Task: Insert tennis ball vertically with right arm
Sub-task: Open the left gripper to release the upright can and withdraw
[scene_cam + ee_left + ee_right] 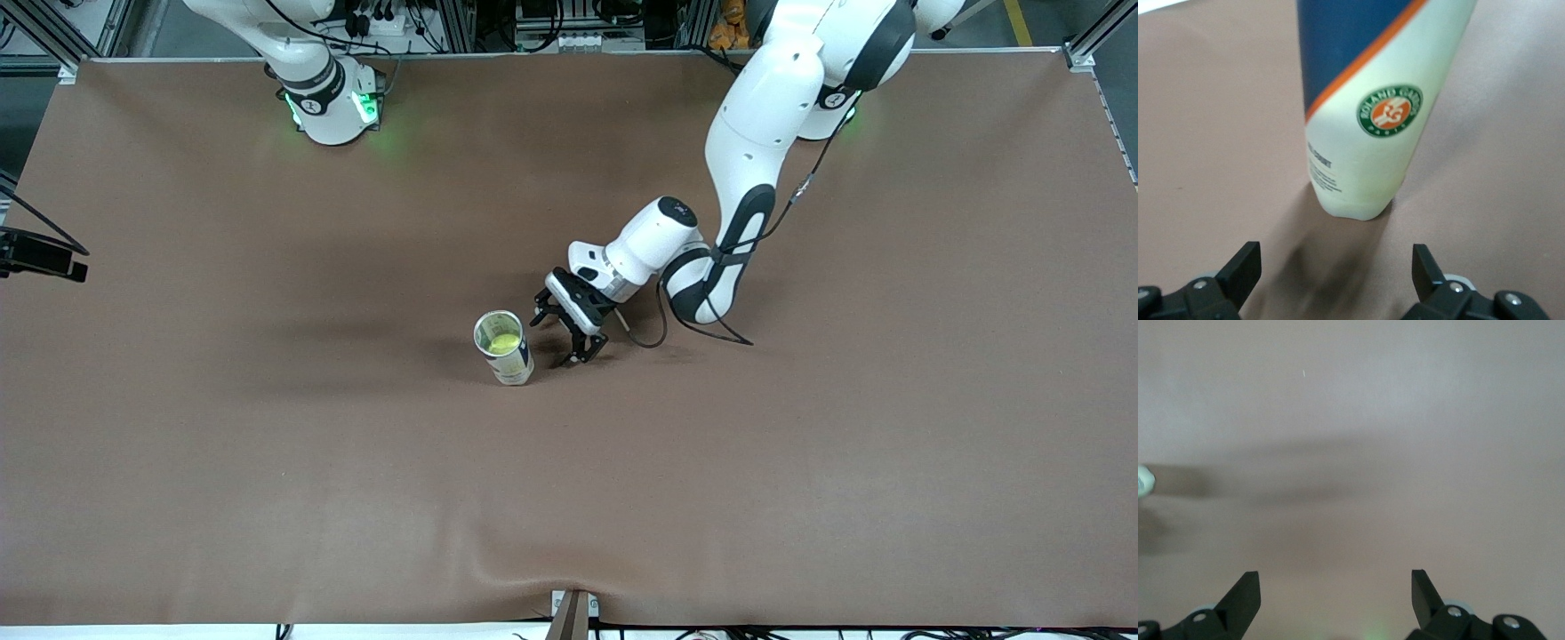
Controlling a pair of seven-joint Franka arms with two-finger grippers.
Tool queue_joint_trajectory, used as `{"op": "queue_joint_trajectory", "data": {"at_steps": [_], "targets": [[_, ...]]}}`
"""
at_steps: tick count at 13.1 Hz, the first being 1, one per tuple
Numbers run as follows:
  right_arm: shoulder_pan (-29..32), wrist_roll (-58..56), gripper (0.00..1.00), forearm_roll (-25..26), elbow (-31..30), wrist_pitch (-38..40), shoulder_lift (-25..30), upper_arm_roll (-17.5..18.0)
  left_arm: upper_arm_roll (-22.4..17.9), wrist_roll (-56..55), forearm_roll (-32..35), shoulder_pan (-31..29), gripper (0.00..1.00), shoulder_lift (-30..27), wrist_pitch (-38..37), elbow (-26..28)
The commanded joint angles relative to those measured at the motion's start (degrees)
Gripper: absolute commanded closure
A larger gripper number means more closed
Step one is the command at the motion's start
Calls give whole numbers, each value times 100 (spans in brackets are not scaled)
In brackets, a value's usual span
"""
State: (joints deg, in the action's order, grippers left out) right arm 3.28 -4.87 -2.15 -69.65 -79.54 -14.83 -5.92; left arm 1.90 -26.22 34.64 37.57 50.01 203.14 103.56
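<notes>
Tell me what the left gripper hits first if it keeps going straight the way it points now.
Most likely the tennis ball can. The left gripper is open and low beside the upright can, which stands squarely ahead between its fingers with bare table before it. The exact gap is hard to judge.

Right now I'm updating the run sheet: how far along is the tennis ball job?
Done, it seems: the yellow-green tennis ball sits inside the upright white-and-blue ball can. In hand: nothing; the left tool is open beside the can, empty. The right tool is open over bare brown table. Left: apparently only backing the left arm away.
</notes>
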Motion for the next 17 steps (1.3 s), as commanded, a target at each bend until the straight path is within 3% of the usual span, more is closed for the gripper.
{"op": "queue_joint_trajectory", "data": {"at_steps": [1,3,5,7,13,17], "targets": [[-46,-58,0,83,319,-62,59,91,21,-409,183,-39,0,-456,-283,349],[-100,-84,0,424,347,-44,112,91,21,-882,183,136,0,-798,-878,402],[-56,-84,0,434,356,-36,129,91,29,-1121,183,216,0,-1106,-1425,472],[-64,-84,0,426,295,130,383,91,29,-1218,183,198,0,-1186,-1444,516],[-187,-76,0,408,285,211,358,109,29,-1702,174,145,0,-1414,-1523,604],[-310,-23,0,443,-223,-167,638,109,73,-1939,157,128,0,-1792,-2261,613]]}}
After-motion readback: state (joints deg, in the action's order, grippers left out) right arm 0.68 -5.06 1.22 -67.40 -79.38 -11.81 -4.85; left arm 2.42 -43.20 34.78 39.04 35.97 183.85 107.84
